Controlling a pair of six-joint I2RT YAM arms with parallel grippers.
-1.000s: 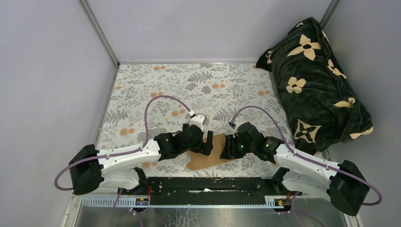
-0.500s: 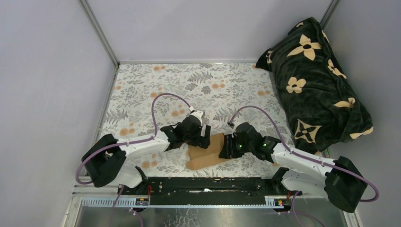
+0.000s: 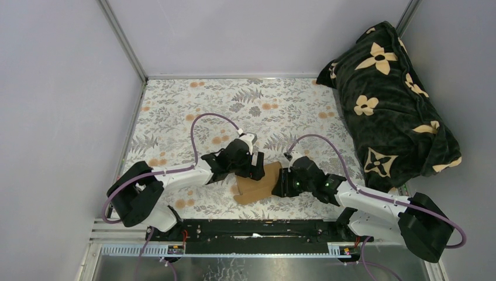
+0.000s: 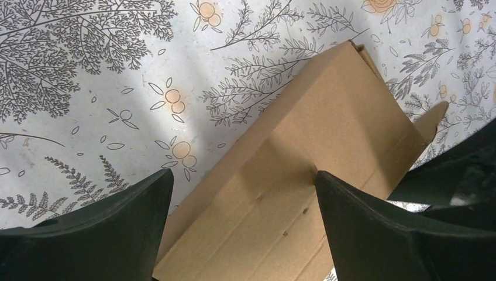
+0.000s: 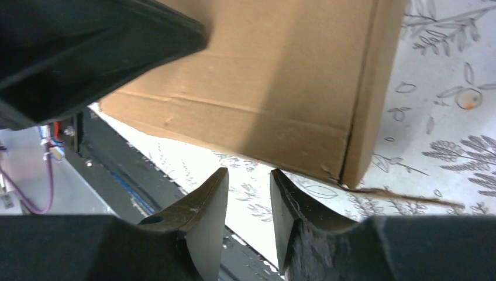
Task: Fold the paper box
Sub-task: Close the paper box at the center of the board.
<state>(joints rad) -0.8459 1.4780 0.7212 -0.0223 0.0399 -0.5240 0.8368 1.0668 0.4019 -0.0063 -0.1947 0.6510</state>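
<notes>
- While the fully spread left gripper straddles the plain brown cardboard box, pushing may skid it
- Narrowly parted, empty right gripper may dent its corner

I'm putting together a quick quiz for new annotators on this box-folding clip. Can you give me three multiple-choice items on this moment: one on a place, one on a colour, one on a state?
1. Where does the paper box lie?
A. against the far wall
B. between the left gripper and the right gripper, near the table's near edge
C. at the far left corner

2. What colour are the flowers on the dark blanket?
A. red
B. cream
C. blue

3. How does the left gripper stand?
A. shut on the box
B. out of view
C. open wide, aimed at the box

Key:
1 B: the top view shows the box between the two grippers.
2 B: the flowers are pale cream on dark plush.
3 C: the left wrist view shows the jaws far apart, with the box showing between them.
</notes>
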